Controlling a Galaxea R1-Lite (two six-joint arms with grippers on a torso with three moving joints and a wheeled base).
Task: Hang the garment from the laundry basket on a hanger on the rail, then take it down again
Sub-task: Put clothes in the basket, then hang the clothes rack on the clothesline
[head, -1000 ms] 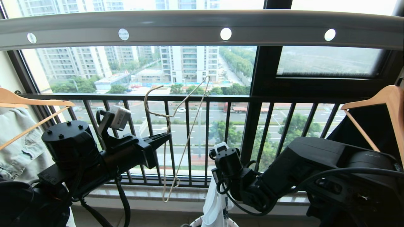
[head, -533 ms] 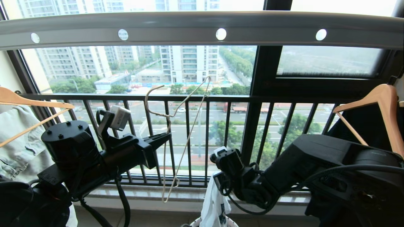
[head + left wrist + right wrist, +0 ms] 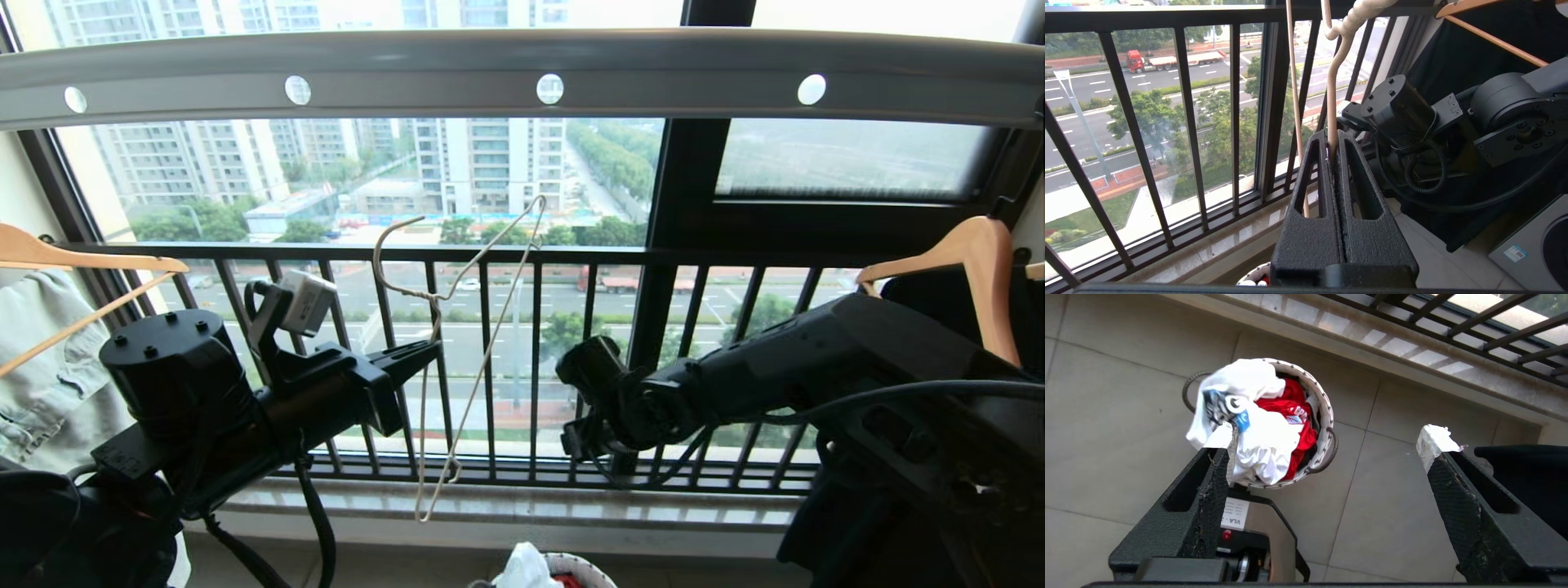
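Left gripper (image 3: 1333, 147) pinching hanger (image 3: 482, 327) upright; right gripper (image 3: 1331, 445) gaping empty, garment (image 3: 1249, 428) lying below in basket (image 3: 1325, 412)

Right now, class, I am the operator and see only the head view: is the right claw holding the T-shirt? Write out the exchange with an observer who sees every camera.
Observer: No. The right wrist view shows the right claw wide open and empty.
Operator: Then where is the T-shirt?
Observer: The T-shirt is bunched at the top of the basket, over a red cloth, directly beyond the open claw.
Operator: And what about the left claw's grip?
Observer: The left wrist view shows the left claw shut on the hanger, pinching its wire just below the twisted neck.
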